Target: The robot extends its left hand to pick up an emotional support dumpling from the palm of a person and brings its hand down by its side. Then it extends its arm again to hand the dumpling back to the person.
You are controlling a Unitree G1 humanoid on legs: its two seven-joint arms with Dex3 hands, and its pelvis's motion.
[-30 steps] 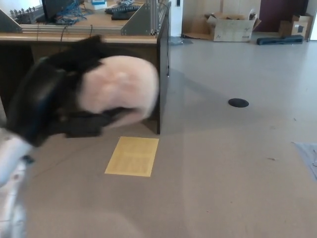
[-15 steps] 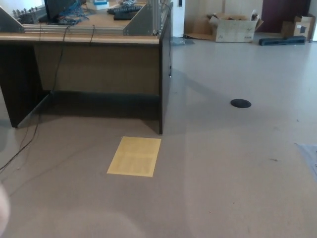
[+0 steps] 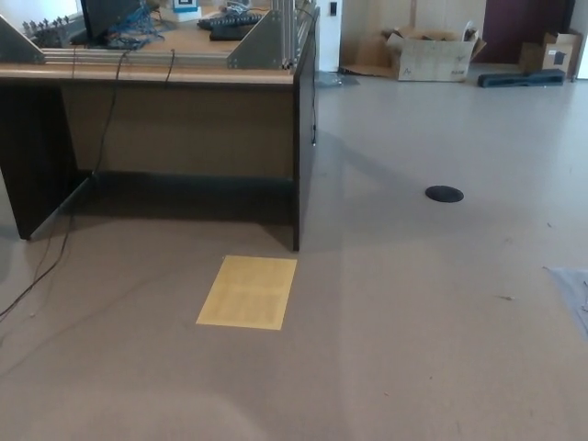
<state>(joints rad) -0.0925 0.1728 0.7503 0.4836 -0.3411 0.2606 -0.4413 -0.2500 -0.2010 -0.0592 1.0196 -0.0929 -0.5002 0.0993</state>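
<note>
Neither of my hands shows in the head view, so I cannot tell whether my left one is spread, pressed together or pinching the dumpling. The dumpling itself is nowhere in the picture either, and no person is in view. Judging from the task, I take it my left hand hangs down by my side, below the camera's edge, with the dumpling most likely in it, though that is only a guess.

Going left to right: a cable [image 3: 50, 262] trails from the desk down across the floor [image 3: 413, 349], probably feeding the gear on top. The wooden desk [image 3: 184, 124] stands at upper left, its top crowded with metal brackets and a keyboard [image 3: 230, 20]. A yellow sheet [image 3: 247, 291] lies flat on the floor just in front of the desk's right panel. Further right sits a dark round floor disc [image 3: 444, 193], and far back an open cardboard box [image 3: 430, 53] rests against the wall.
</note>
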